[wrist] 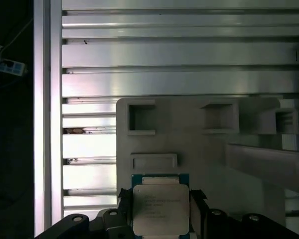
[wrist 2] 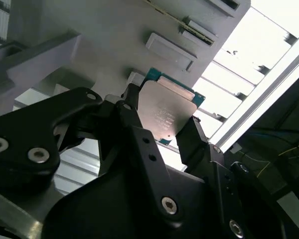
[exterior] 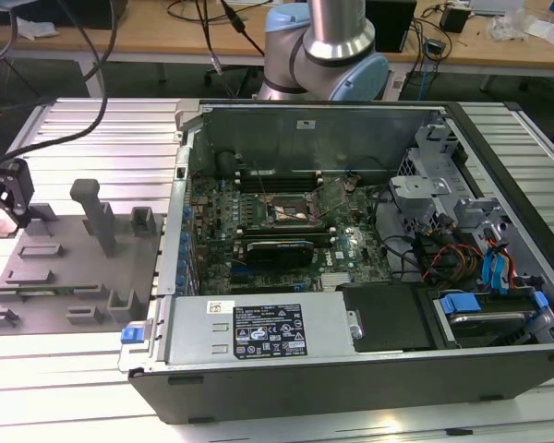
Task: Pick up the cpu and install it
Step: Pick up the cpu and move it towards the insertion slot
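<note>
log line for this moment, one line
step: pick cpu | gripper: shut on cpu edges | cpu: at grey tray, lift unclear | case: open, cpu not in it

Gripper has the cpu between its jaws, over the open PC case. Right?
Not quite. The gripper does have the cpu between its jaws, but over the grey fixture plate, not the PC case. The first wrist view shows the plate directly beneath the cpu.
</note>
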Action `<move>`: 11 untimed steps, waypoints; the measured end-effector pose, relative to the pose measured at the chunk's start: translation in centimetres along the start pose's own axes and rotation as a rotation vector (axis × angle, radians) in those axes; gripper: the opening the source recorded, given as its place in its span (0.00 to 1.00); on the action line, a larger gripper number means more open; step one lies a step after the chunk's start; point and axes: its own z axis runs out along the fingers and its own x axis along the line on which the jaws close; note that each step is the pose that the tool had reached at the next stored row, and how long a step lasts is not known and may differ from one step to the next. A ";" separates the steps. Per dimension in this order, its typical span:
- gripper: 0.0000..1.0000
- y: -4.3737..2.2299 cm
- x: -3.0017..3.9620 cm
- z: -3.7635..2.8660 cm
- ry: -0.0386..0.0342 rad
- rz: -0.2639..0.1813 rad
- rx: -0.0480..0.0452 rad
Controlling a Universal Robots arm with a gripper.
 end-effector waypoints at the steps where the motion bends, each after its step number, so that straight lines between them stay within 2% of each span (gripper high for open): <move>1: 0.55 0.02 0.00 -0.20 0.0000 0.000 0.0000; 5: 0.55 0.13 -0.03 -1.19 -0.0001 0.000 0.0000; 8: 0.55 0.23 -0.07 -2.27 0.0000 0.000 0.0000; 10: 0.55 0.33 -0.10 -3.43 0.0000 0.000 0.0000; 11: 0.55 0.39 -0.12 -4.23 -0.0001 0.000 -0.0001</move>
